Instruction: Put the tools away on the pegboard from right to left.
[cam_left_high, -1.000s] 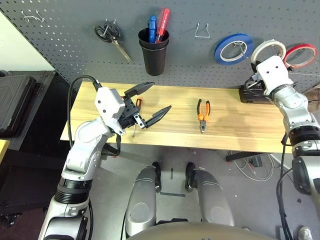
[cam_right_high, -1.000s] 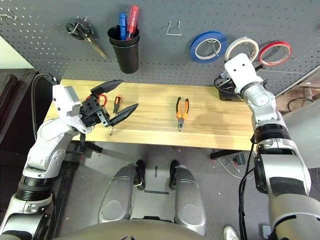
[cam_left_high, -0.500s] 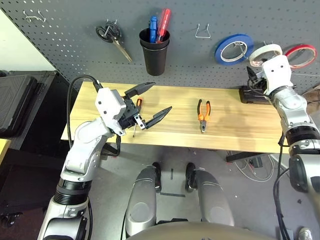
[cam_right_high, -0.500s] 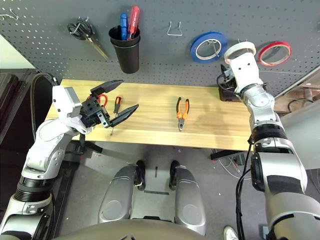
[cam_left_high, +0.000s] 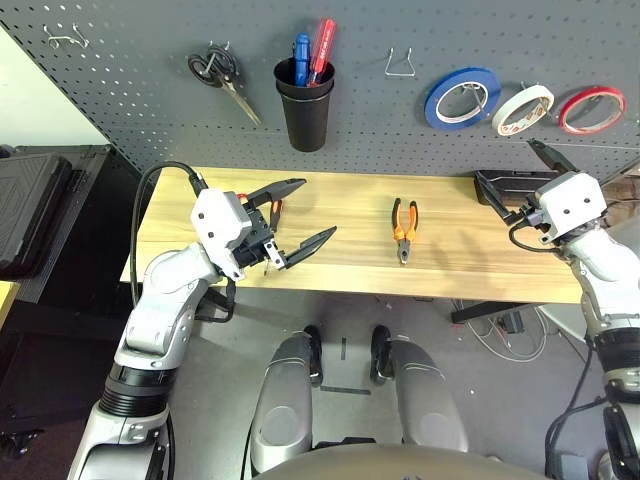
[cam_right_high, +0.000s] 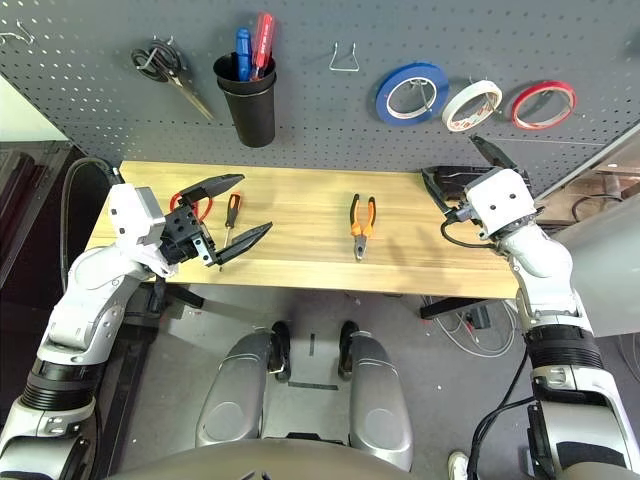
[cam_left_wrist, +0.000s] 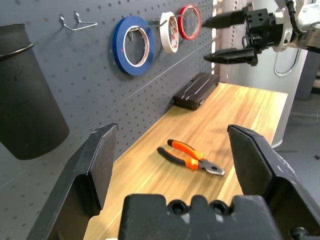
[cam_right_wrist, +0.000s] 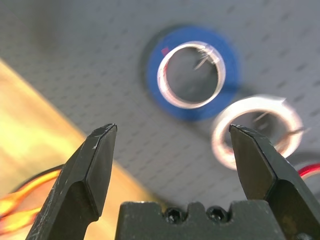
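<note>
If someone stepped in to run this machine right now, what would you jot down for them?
Left gripper: jaws open, empty, above the table's left end.
Right gripper: jaws open, empty, at the right end below the tapes.
Done: cream-white tape roll hangs on the pegboard between the blue tape and red tape.
Left: pliers mid-table go next, then screwdriver and red-handled scissors by the left gripper.

Silver rounded forearms with black ring joints, each ending in a white boxy wrist block. Black tapered fingers (cam_left_high: 307, 243) on both grippers, with small screws at the base. Black cable (cam_left_high: 150, 215) looping along the left arm; thinner one near the right wrist.
</note>
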